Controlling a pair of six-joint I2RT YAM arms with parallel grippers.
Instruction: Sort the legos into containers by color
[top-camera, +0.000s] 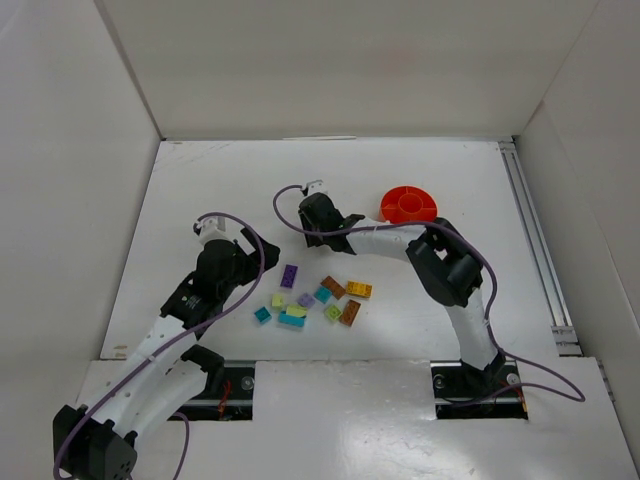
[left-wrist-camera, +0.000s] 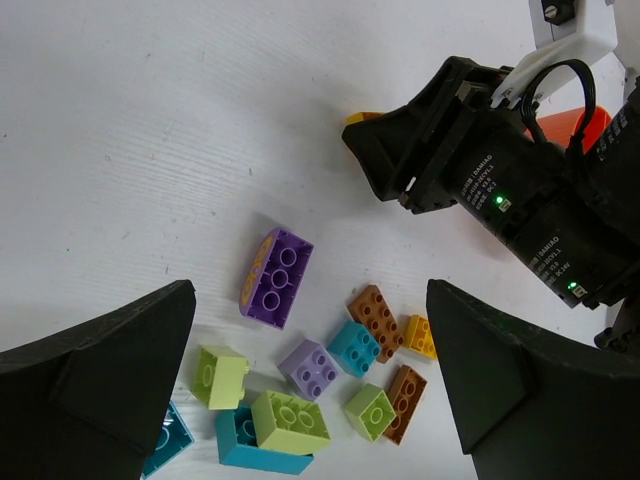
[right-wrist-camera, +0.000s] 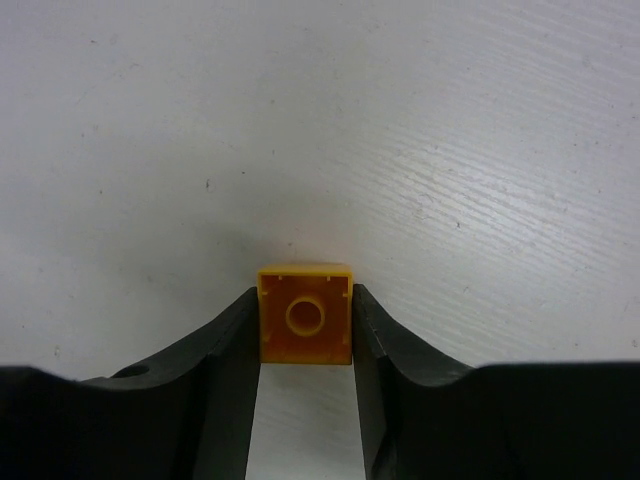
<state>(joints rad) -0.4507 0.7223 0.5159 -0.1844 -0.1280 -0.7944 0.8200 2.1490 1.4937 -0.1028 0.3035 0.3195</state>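
My right gripper (right-wrist-camera: 305, 300) is shut on a small orange lego (right-wrist-camera: 305, 325), whose hollow underside faces the camera; both fingers press its sides just above the white table. From above, this gripper (top-camera: 318, 215) is left of the orange divided bowl (top-camera: 388, 205). My left gripper (left-wrist-camera: 310, 300) is open and hangs over the loose legos: a purple one (left-wrist-camera: 276, 277), a lilac one (left-wrist-camera: 309, 368), teal (left-wrist-camera: 354, 347), brown (left-wrist-camera: 377, 315), orange (left-wrist-camera: 420, 336), lime (left-wrist-camera: 369, 411) and pale yellow-green (left-wrist-camera: 290, 421). Seen from the top, the pile (top-camera: 306, 300) lies between the two arms.
White walls close in the table on three sides. A metal rail (top-camera: 535, 235) runs along the right edge. Purple cables loop from both wrists. The right arm's forearm (top-camera: 450, 265) reaches across beside the bowl.
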